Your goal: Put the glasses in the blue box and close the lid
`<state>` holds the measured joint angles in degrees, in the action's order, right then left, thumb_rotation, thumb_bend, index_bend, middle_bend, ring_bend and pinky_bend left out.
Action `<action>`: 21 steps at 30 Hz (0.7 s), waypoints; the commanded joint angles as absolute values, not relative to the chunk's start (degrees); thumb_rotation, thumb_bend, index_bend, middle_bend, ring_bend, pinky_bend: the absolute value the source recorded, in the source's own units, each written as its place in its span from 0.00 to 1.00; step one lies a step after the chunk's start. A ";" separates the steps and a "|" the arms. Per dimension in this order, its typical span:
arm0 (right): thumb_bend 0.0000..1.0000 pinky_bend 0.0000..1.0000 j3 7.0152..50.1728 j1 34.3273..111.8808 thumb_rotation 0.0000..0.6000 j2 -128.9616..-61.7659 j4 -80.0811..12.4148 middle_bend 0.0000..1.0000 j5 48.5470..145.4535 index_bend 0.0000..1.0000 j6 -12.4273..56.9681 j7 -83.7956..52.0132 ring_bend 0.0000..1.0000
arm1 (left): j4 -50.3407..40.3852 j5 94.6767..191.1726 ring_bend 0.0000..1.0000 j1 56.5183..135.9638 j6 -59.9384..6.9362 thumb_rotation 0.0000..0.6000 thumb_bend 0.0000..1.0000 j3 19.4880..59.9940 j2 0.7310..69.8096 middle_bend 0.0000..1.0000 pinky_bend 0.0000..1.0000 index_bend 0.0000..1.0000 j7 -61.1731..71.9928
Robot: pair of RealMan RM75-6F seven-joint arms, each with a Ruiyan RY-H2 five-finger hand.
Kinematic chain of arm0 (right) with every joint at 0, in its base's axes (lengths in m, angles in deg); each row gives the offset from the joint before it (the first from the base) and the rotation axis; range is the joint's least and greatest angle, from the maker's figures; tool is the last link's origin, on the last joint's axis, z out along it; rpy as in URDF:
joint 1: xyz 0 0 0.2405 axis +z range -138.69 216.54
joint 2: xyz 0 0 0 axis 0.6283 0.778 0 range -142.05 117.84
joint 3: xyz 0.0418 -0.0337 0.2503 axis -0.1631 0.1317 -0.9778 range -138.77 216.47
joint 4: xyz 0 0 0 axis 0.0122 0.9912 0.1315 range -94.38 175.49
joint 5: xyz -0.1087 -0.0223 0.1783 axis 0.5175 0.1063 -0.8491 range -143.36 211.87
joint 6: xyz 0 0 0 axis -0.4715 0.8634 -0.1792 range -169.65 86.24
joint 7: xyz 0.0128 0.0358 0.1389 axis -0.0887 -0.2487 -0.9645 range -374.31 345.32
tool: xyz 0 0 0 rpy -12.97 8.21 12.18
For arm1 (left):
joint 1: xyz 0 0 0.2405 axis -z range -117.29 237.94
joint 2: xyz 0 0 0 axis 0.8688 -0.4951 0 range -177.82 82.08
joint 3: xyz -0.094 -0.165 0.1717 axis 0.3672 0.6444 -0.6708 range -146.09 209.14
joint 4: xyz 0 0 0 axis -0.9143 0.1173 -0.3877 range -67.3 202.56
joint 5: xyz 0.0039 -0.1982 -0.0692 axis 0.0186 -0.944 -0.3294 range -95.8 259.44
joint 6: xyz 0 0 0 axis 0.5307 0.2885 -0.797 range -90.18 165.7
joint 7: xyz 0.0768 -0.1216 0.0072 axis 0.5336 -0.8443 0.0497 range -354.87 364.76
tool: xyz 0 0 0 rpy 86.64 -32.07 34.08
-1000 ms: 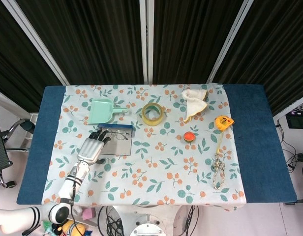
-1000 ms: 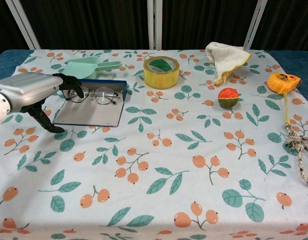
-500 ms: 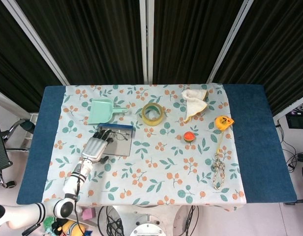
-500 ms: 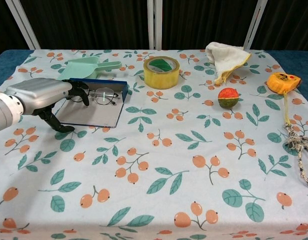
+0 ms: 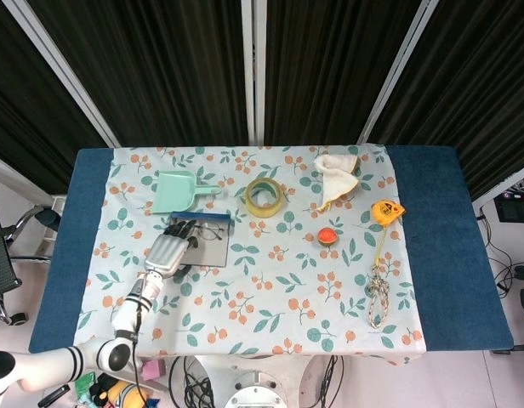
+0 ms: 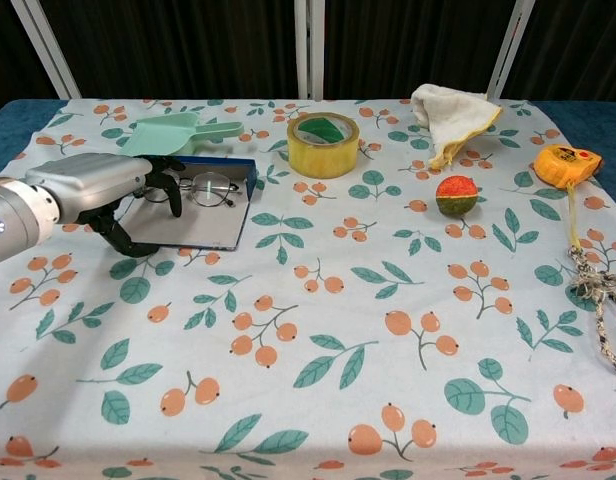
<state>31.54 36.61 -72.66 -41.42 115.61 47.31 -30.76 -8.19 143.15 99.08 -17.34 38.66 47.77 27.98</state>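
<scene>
The blue box (image 5: pixel 208 253) lies open at the table's left, showing a flat grey inside (image 6: pixel 203 228) and a blue wall at its far edge. The thin-framed glasses (image 5: pixel 211 231) rest inside along that far wall, also seen as the glasses (image 6: pixel 212 188) in the chest view. My left hand (image 5: pixel 167 252) hovers over the box's left part with fingers spread. In the chest view the left hand (image 6: pixel 93 185) has its dark fingertips (image 6: pixel 166 182) at the left lens, and its thumb points down toward the box's near left edge. Nothing is gripped. My right hand is out of sight.
A green dustpan (image 6: pixel 173 135) lies just behind the box. A yellow tape roll (image 6: pixel 323 131) stands mid-table. A white cloth (image 6: pixel 443 110), a small orange-green fruit (image 6: pixel 455 195), a yellow tape measure (image 6: pixel 566 163) and a rope (image 6: pixel 598 290) occupy the right.
My left hand has moved slightly forward and to the right over the box's left part, its fingertips still at the glasses.
</scene>
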 commanded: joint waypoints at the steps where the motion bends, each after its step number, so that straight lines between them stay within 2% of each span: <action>1: 0.27 0.00 31.60 36.66 1.00 -72.80 -41.25 0.00 115.79 0.00 47.34 -30.84 0.00 | -6.17 144.63 0.05 98.78 -18.28 1.00 0.34 39.32 48.90 0.01 0.15 0.40 25.60; 9: 0.26 0.00 31.48 36.58 1.00 -72.75 -41.42 0.00 115.86 0.00 47.77 -30.67 0.00 | -0.29 148.74 0.05 99.15 -21.70 0.97 0.41 40.61 52.21 0.02 0.15 0.41 22.17; 16: 0.26 0.00 31.43 36.60 1.00 -72.58 -41.92 0.00 115.64 0.00 47.63 -30.39 0.00 | 5.73 149.80 0.05 100.84 -21.18 1.00 0.42 42.14 55.62 0.02 0.15 0.42 20.59; 21: 0.26 0.00 31.29 36.65 1.00 -72.59 -41.88 0.00 115.17 0.00 47.30 -30.48 0.00 | 5.51 152.09 0.05 100.45 -21.96 1.00 0.42 41.19 55.56 0.02 0.15 0.52 18.67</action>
<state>31.30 36.64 -72.59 -41.90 115.20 47.31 -30.46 5.76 151.19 100.65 -21.60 41.67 55.70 19.52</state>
